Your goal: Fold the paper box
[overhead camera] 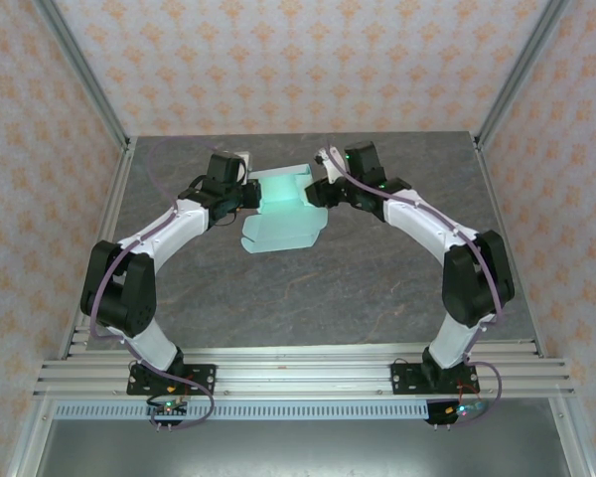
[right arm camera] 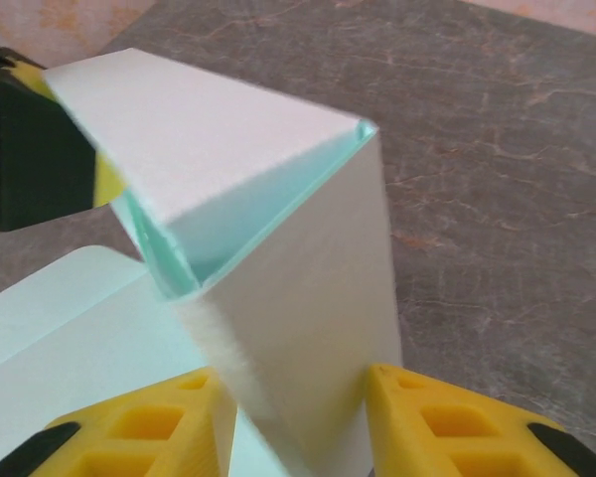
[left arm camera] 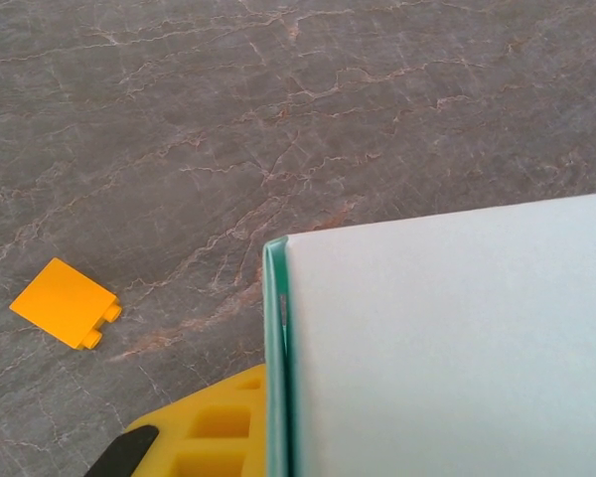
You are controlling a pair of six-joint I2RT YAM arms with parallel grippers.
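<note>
From above, we see the paper box (overhead camera: 283,209) at upper centre, half-formed. Left wrist: one left gripper (left arm camera: 204,427) finger shows (grip uncertain). Right wrist: right gripper (right arm camera: 298,422) clamps a raised wall; flaps remain unfolded.

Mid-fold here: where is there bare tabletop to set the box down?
Bare tabletop runs wide between the paper box and the arm bases. The far strip behind the box is open too. It is crowded around the box, where the left end effector and right end effector flank it, with a small orange block near the left one.
</note>
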